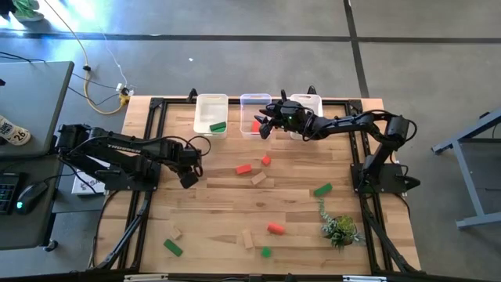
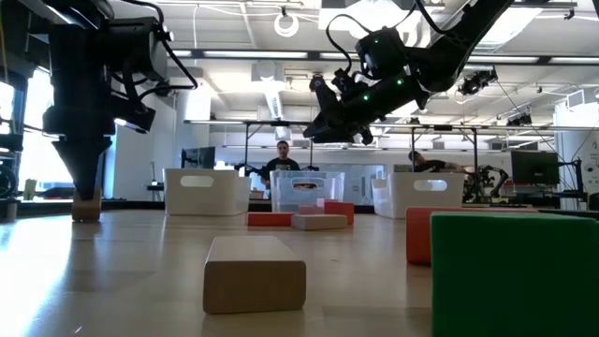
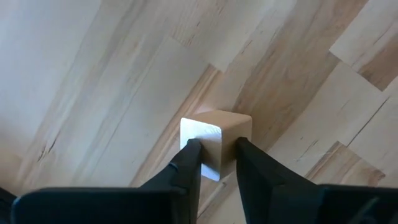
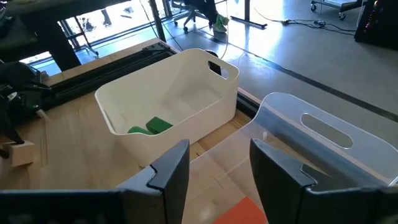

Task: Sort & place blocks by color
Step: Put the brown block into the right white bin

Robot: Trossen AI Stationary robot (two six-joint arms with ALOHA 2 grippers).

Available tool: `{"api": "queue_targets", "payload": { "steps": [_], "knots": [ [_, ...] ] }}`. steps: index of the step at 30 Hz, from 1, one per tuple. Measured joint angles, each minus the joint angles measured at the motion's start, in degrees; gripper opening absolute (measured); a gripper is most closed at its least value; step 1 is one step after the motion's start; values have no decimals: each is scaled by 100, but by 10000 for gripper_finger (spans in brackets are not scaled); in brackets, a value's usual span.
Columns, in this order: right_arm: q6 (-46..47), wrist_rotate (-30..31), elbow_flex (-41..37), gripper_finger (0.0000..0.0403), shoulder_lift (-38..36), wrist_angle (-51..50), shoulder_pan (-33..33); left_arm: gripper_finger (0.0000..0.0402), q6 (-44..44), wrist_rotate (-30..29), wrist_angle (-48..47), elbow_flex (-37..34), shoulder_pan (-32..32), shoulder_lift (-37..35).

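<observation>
Two arms busy at once, so going left to right across the top-down frame. At middle left the left gripper (image 1: 189, 179) is down at the table with its fingers nearly closed around a pale block (image 3: 216, 140); the wrist view has the fingertips on two opposite faces of that cube, which still sits on the table (image 1: 219, 235). To do this well I'd squeeze square on the faces, lift straight up so it doesn't twist out, then carry it to whichever bin takes wood. Further right, along the top of the frame, sit three bins: the left bin (image 1: 200, 117) with two green blocks (image 1: 218, 126) in it, the middle bin (image 1: 245, 103) with something red inside, and a third mostly covered by the right arm. The right gripper (image 1: 264, 125) hovers above the middle bin, fingers apart and holding nothing I can see. Loose blocks are scattered over the centre and lower part. Hard to say what's in the third bin, or how many reds the middle one holds.
</observation>
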Motion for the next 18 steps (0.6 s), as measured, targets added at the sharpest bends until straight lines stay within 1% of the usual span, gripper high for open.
{"api": "queue_targets", "payload": {
  "steps": [4, 13, 18],
  "knots": [
    [0, 2, 2, 156, 0, 0, 1, 80, -17, -23, 14, 0, 0, 7],
    [1, 2, 1, 156, 0, 2, 2, 146, 4, -92, 62, -39, 2, 50],
    [2, 2, 2, 156, 0, 2, 2, 177, 10, -164, -7, -81, 2, 72]
  ]
}}
